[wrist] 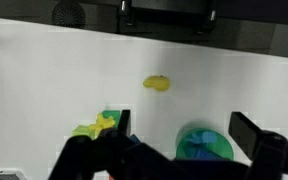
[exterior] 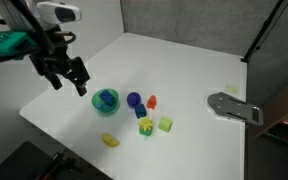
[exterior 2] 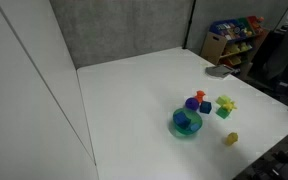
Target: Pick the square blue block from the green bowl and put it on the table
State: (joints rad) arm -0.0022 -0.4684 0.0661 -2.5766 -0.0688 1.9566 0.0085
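The green bowl (exterior: 97, 105) stands on the white table (exterior: 184, 70) and holds the square blue block (exterior: 106, 97). Both also show in an exterior view, bowl (exterior 2: 174, 128) and block (exterior 2: 185, 120). My gripper (exterior: 70, 85) is open and empty, in the air up and to the left of the bowl, not touching it. In the wrist view the gripper (wrist: 184, 128) has its fingers spread wide, and the bowl (wrist: 185, 147) with the block (wrist: 204, 137) lies below, between them.
A dark blue-violet piece (exterior: 134, 100), a red piece (exterior: 152, 101), a yellow-green toy (exterior: 145, 126), a green block (exterior: 165, 124) and a yellow piece (exterior: 110, 140) lie near the bowl. A grey object (exterior: 234, 107) sits at the table's right edge.
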